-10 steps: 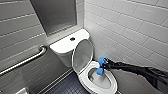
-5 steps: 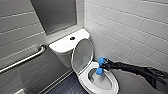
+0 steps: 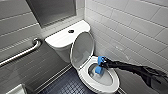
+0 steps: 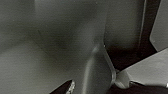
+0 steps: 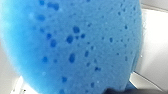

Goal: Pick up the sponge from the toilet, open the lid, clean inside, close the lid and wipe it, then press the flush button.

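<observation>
tiled washroom, toilet [image 3: 85, 78] lid raised: right pincer [image 3: 103, 64] clenched on sponge [image 3: 99, 70] reaching just below it into the bowl; likely light, soft, compressible, best pinched across its upper end.

small tiled washroom, flat even light.
pale brick-laid wall tiles [image 3: 130, 25] from 1 to 4 o'clock; grey tiled wall [image 3: 15, 27] at 9 to 10, metal grab bar [image 3: 22, 53] slanting across it; grey recessed panel [image 3: 52, 10] at 11; dark small-tile floor [image 3: 67, 83] at 6.
</observation>
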